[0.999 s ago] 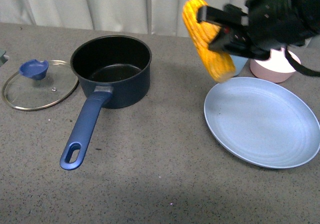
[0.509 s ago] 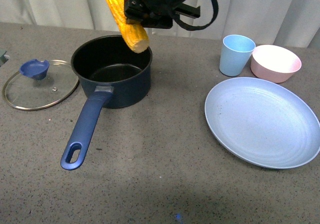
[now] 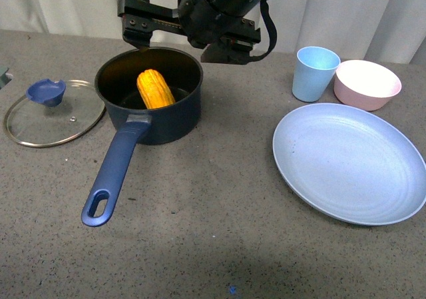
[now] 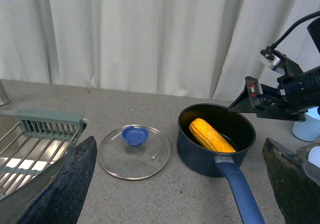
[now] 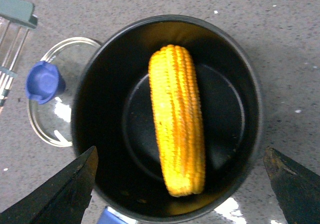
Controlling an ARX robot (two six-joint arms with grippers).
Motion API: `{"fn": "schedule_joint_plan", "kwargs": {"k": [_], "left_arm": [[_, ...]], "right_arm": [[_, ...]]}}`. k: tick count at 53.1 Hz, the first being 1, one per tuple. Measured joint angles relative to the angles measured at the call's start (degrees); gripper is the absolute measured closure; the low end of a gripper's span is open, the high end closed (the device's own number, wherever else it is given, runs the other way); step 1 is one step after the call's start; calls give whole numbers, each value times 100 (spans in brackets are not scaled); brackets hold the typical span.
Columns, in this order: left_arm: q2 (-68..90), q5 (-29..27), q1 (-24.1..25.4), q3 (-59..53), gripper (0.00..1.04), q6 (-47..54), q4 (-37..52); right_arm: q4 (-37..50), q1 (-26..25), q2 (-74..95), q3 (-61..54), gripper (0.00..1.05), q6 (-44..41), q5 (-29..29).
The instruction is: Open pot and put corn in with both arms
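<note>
On the grey worktop (image 3: 219,232), corn (image 5: 176,118) lying in the pot (image 3: 180,112): lift the right gripper (image 3: 136,20), fingers apart, straight up, clear of the rim.

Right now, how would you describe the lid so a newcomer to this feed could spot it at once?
Find the pot with the corn in it, near the middle of the table. The lid lies flat on the table just beyond the pot's left side, apart from it. It is the only clear glass disc, metal-rimmed with a blue knob; the plate far right is opaque pale blue.
</note>
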Motion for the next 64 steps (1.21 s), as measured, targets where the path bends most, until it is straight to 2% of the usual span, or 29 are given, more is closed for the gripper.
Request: {"fn": "schedule_joint_plan", "kwargs": {"k": [2,12,18,24,30,37,38,41,43,46,51,64], "left_arm": [[0,0,0,0,7,0,0],[0,0,0,0,7,0,0],[0,0,0,0,7,0,0],[0,0,0,0,7,0,0],[0,0,0,0,7,0,0],[0,0,0,0,7,0,0],[-2,2,0,0,7,0,0],[-2,7,0,0,7,0,0],[-2,2,0,0,7,0,0],[4,0,0,0,7,0,0],[-2,0,0,0,7,0,0],[-2,2,0,0,7,0,0]], "right_arm": [[190,-35,-101,-225,10,-72,221],[1703,-323,-1593,-2197,9,-826,1399],[2575,-601,-3008,-4028,9,-1276,1779],[3095,-828,-3919,-5379,9,-1545,2140],[3558,-1045,-4649,-6336,9,-1652,2376],[3696,-1325,-5425,-7302,9,-1672,2490],[3886,-1331,-5386,-7370,11,-1716,2546],[5860,-1419,-5110,-7936,24,-1915,2546],[6679,-1510,-5134,-8214,32,-1969,2465],[7191,-1628,-5324,-8391,41,-2006,2385],[7224,-1794,-5764,-8581,55,-2037,2229],[6585,-2205,-6824,-9101,95,-2057,1849]]}}
